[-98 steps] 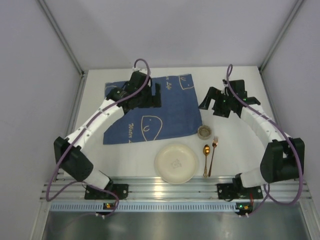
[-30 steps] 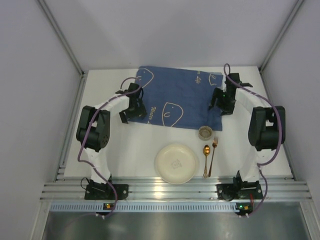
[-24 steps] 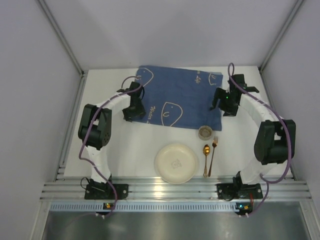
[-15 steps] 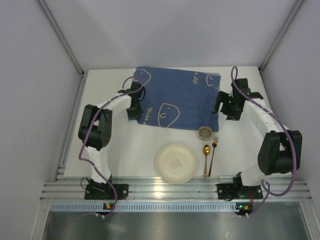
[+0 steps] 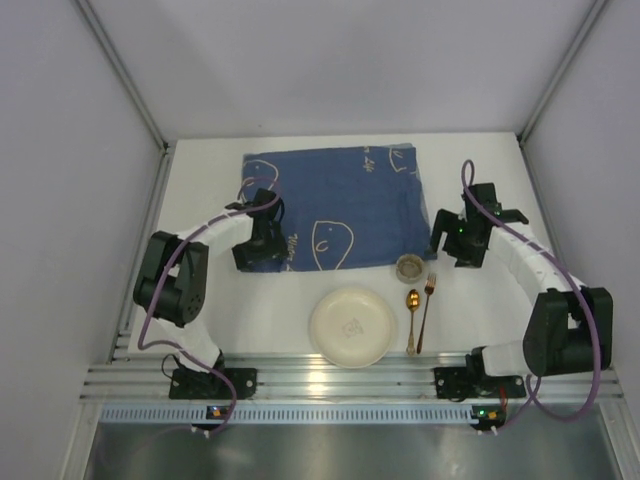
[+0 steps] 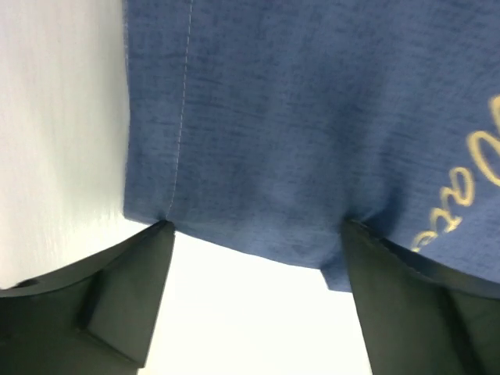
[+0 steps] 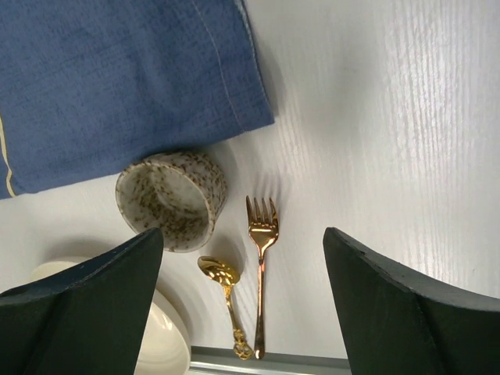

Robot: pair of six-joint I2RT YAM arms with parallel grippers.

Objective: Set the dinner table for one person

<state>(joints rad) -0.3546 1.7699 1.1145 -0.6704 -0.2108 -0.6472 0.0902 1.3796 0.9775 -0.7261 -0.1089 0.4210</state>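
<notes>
Desk (image 5: 200,190): matte white, faint grain.
Cloth (image 5: 350,195): denim blue; cream outline drawings and script, pale stitched hem.
Plate (image 5: 352,326): cream, faint centre motif.
Cup (image 7: 172,199): beige, brown speckles.
Spoon (image 7: 225,293): shiny gold.
Fork (image 7: 262,234): shiny gold.
Left tool (image 6: 250,312): black.
Right tool (image 7: 244,305): black.
Arms (image 5: 200,235): white and black.
Cables (image 5: 466,178): purple.

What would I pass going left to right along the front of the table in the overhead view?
Cream plate → gold spoon → gold fork
</notes>
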